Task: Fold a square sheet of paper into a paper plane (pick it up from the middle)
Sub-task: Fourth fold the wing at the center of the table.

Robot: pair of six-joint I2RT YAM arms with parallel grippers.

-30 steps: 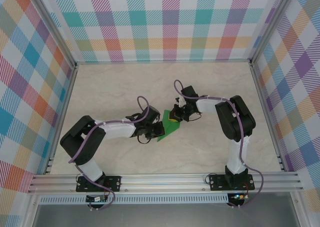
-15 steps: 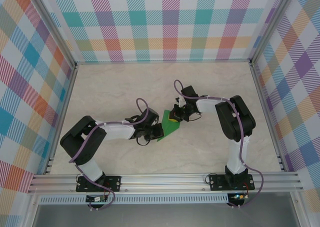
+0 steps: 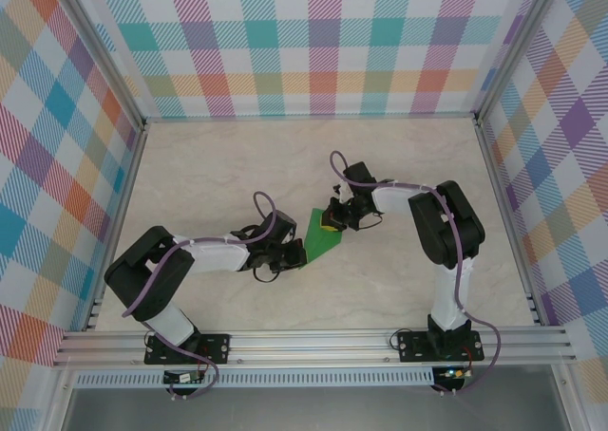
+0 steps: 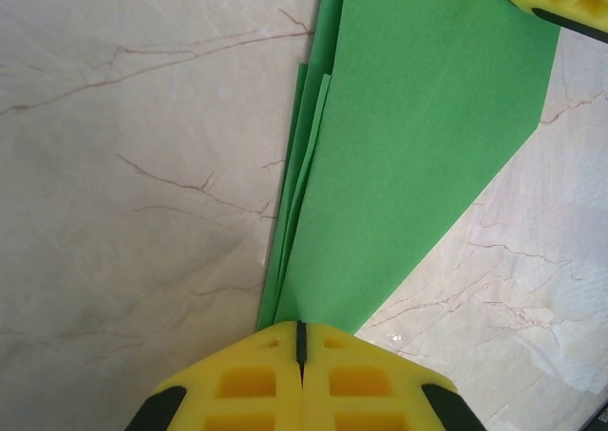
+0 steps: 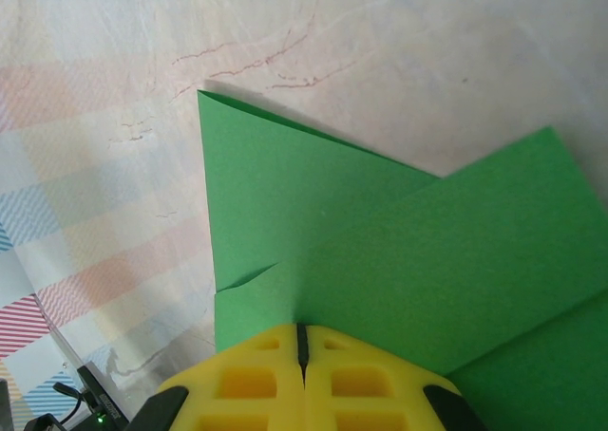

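Left arm point(image 3: 214, 253) lowered; closed left end effector point(image 4: 300, 331) and closed right end effector point(image 5: 300, 331) seemingly press layered green paper point(image 4: 418, 118).

Paper point(image 4: 408, 137): plain bright green. Surface point(image 3: 228, 165): cream marble with thin brown veins. Walls point(image 3: 313, 42): multicolour pastel plaid. Left pincer point(image 4: 300, 334) and right pincer point(image 5: 300, 334), frame bottom: yellow, black edges. Arms point(image 3: 446, 224): black and white.

Pretty clearly a robotics lab test cell, not anyone's home: two black-and-white robot arms point(image 3: 214, 253) bolted to a silver aluminium rail point(image 3: 313, 339) at the edge of a pale marble-look counter point(image 3: 218, 160), boxed in by pastel checked walls point(image 3: 313, 42).
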